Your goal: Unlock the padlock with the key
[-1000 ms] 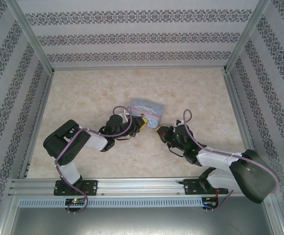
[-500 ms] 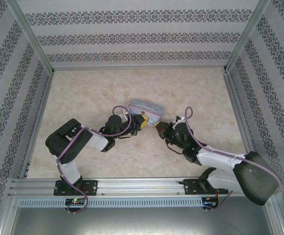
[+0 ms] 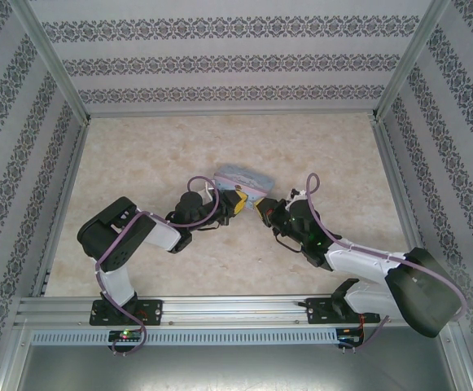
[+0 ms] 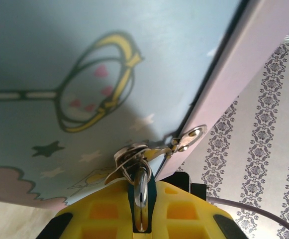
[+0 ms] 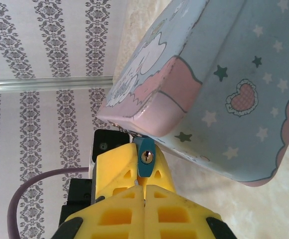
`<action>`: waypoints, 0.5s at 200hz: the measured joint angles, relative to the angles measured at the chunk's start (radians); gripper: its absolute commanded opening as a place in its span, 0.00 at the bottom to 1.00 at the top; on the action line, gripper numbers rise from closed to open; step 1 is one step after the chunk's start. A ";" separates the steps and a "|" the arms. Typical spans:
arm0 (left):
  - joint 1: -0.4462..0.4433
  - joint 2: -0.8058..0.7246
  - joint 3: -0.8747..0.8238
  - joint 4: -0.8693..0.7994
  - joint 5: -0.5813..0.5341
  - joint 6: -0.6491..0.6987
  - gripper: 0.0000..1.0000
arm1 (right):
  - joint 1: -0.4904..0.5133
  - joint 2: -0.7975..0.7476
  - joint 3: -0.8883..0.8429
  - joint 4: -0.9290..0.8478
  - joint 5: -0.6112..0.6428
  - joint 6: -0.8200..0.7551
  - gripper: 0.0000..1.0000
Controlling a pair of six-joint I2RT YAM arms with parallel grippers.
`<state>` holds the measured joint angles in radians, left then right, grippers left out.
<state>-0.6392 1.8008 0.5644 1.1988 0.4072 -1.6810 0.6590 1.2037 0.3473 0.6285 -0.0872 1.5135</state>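
Clamping the padlock (image 5: 145, 162) hanging from the tin (image 5: 234, 74), the left gripper (image 4: 142, 209) faces the right gripper (image 5: 144, 193), pressed shut.

Pale marbled table (image 3: 138, 155), beige and cream, fenced by an aluminium frame (image 3: 57, 81), with a rail (image 3: 236, 308) running along the near edge. On it, right about mid-table, sits the pale-blue tin (image 3: 248, 174), pink-trimmed with stars and a heart, turned at an angle to the edges. It is tipped up, not flat down.

Pale-blue cartoon tin (image 3: 244, 177), beige marbled table (image 3: 138, 155)
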 measured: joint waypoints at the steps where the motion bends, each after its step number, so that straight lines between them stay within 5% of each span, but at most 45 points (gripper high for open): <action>1: 0.000 0.000 0.000 0.000 0.000 0.000 0.00 | 0.000 0.000 0.000 0.000 0.000 0.000 0.00; 100: 0.000 0.000 -0.011 0.000 0.000 0.000 0.00 | -0.003 0.043 0.006 0.001 0.001 0.000 0.00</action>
<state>-0.6392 1.8004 0.5533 1.1988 0.4072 -1.6810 0.6563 1.2469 0.3534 0.6292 -0.0860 1.5135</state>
